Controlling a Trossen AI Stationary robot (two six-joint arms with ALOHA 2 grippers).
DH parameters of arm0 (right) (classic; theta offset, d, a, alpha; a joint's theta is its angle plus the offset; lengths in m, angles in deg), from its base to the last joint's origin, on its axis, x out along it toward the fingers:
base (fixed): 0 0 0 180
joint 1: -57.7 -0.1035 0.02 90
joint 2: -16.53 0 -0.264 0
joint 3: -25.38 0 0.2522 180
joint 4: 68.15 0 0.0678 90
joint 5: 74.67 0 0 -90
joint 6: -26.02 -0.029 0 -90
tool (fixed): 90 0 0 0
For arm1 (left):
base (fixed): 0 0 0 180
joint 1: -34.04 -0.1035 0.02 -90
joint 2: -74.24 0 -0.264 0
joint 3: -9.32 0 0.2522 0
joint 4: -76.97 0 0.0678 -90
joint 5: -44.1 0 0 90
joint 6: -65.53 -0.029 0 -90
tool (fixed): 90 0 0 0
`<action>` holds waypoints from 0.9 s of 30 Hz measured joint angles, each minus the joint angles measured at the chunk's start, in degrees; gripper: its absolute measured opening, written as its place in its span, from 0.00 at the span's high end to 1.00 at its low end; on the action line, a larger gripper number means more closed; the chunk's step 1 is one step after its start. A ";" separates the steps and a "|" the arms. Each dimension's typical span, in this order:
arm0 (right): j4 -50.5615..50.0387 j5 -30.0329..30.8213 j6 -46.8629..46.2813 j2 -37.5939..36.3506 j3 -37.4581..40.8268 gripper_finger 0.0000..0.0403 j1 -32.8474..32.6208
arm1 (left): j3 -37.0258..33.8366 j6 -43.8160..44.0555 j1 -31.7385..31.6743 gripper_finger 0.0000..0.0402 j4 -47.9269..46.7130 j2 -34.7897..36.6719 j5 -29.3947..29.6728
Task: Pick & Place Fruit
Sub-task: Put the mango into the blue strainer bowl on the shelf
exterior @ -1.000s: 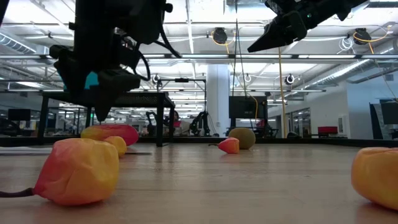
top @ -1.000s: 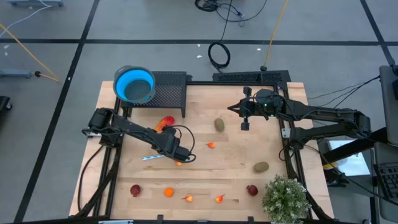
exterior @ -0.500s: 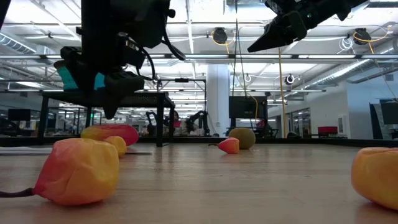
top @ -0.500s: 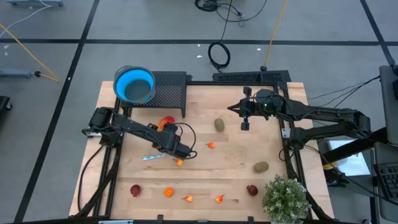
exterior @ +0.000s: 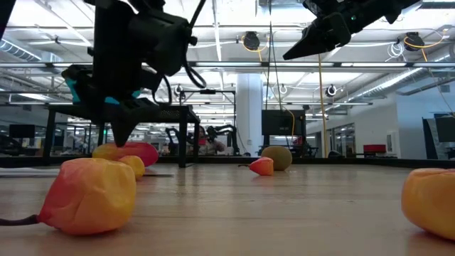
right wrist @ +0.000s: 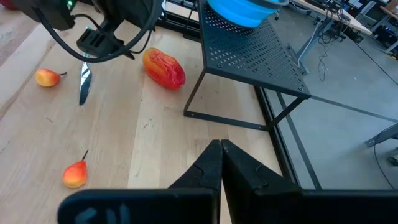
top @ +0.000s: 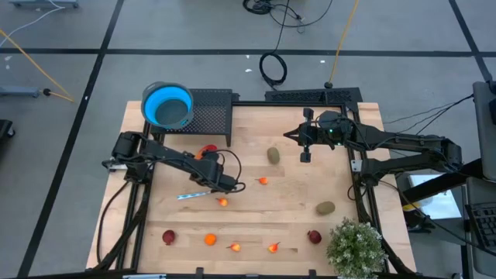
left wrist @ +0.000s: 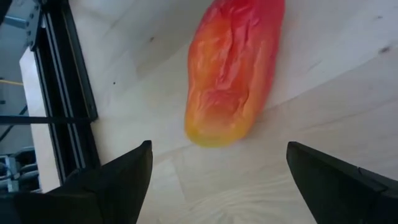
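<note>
The larger orange-red fruit point(top: 207, 150) lies on the wooden table near the black stand; it shows in the upper middle of the left wrist view point(left wrist: 233, 68). My left gripper point(top: 212, 175) hangs open just on the near side of it and touches nothing; its two fingers point(left wrist: 134, 171) stand apart short of the fruit's end. My right gripper point(top: 306, 149) is shut and empty, high over the far right of the table, and its closed fingers show in the right wrist view point(right wrist: 221, 163). Two brown kiwis point(top: 273, 155) point(top: 325, 208), small orange fruits point(top: 223, 202) point(top: 263, 181) and dark red ones point(top: 168, 236) lie scattered.
A blue bowl point(top: 167, 105) sits on a black perforated stand point(top: 211, 108) at the far left. A slim silver knife point(top: 190, 195) lies near my left gripper. More small fruits point(top: 235, 247) line the near edge, and a potted plant point(top: 356, 246) stands at the near right corner.
My left gripper has moved toward the table's far edge, nearer the large orange-red fruit, leaving the small orange fruit beside the knife uncovered. The fruits have not moved.
</note>
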 joint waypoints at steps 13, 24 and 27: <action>0.02 0.00 0.00 0.00 -0.02 1.00 0.00 | -4.66 -3.85 -2.90 0.09 8.30 0.00 0.17; 0.03 -0.02 -1.56 0.00 -0.02 1.00 -0.02 | -7.85 -10.63 -6.24 0.09 14.62 0.00 0.04; 0.07 -0.02 -1.55 0.00 -0.02 1.00 -0.02 | -7.91 -10.85 -6.36 0.09 14.72 0.00 0.08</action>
